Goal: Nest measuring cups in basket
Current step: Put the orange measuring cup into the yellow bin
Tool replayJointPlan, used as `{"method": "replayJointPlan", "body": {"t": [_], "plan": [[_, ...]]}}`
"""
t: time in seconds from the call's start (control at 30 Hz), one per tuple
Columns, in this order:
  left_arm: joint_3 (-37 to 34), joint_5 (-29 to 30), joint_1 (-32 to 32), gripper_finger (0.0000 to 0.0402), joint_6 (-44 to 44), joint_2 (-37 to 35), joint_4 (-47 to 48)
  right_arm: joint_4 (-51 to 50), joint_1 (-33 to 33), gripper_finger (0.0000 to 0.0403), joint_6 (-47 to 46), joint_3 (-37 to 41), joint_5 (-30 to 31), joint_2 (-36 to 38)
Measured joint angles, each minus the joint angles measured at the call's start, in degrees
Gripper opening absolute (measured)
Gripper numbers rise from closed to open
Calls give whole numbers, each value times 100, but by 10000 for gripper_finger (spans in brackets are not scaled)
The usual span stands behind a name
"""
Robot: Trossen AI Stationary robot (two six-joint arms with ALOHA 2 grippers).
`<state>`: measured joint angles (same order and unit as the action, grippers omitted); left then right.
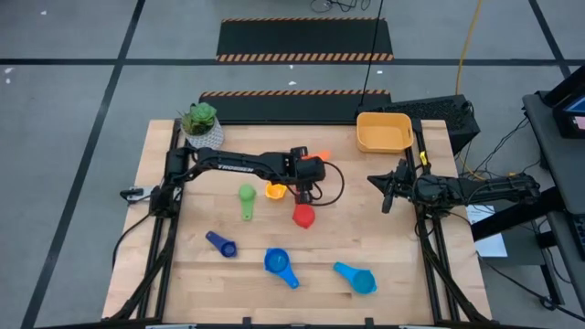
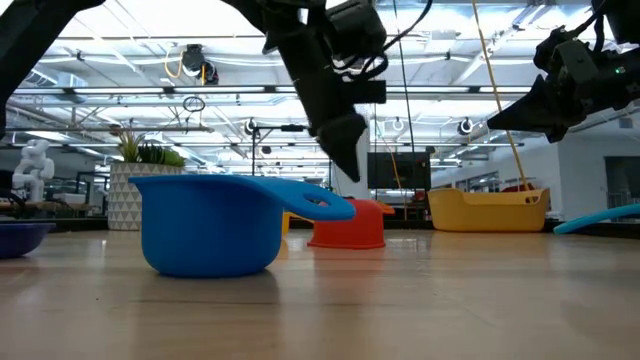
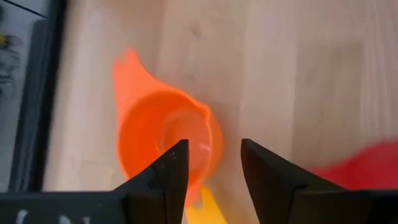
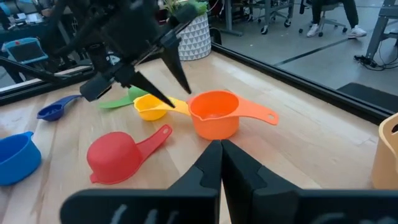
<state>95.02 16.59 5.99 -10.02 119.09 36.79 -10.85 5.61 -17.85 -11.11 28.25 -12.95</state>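
The high view looks straight down on the whole table [image 1: 311, 283], while the low view sits at tabletop height, close behind the blue cup [image 2: 210, 225], facing the room. The left wrist view looks down closely onto the orange cup [image 3: 165, 134], which the right wrist view sees from farther off [image 4: 214, 114].

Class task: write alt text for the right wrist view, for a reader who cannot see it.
The left gripper, fingers apart, hangs over the orange cup and yellow cup on a wooden table. A red cup lies nearer; the right gripper is shut in the foreground.
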Motion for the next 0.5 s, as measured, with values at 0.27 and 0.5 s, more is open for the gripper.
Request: {"method": "replayJointPlan", "body": {"t": [0.27, 0.5], "plan": [[-2, -42, 26, 229, -849, 4, 24, 17, 2, 0, 22, 0, -122, 0], [-11, -458, 264, 276, -1000, 230, -194, 199, 2, 0, 51, -2, -137, 2]]}}
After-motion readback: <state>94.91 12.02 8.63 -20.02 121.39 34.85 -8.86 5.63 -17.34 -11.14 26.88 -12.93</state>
